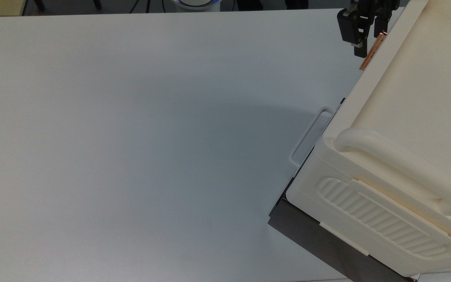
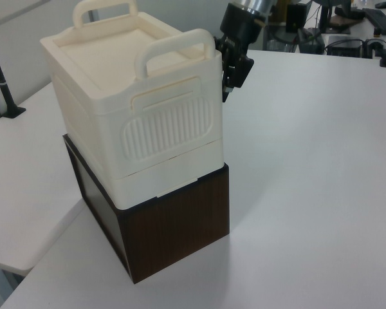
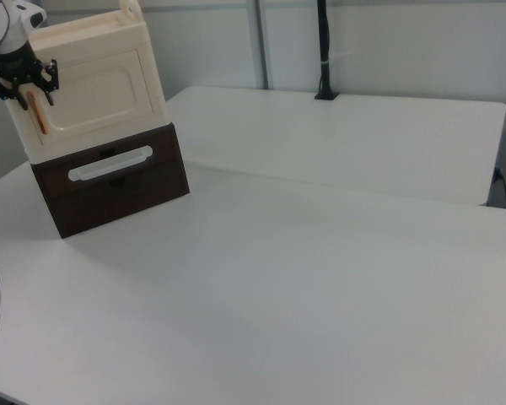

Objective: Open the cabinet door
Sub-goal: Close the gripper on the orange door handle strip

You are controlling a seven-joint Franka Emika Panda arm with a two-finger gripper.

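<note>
Cabinet door [image 3: 93, 91] shut; cabinet on dark box [image 3: 118, 181], white table [image 1: 131, 137].

Arm raised, tool pointing down.
We see the tool [image 1: 360, 37] [image 2: 235, 64] [image 3: 21, 84] hanging from a near-vertical black wrist, its two dark fingers [image 1: 349, 31] spread apart and directed toward the surface [image 1: 151, 137], held well above it.

No text, label, brand, number or sign can be read on anything in the top, left or right views.
</note>
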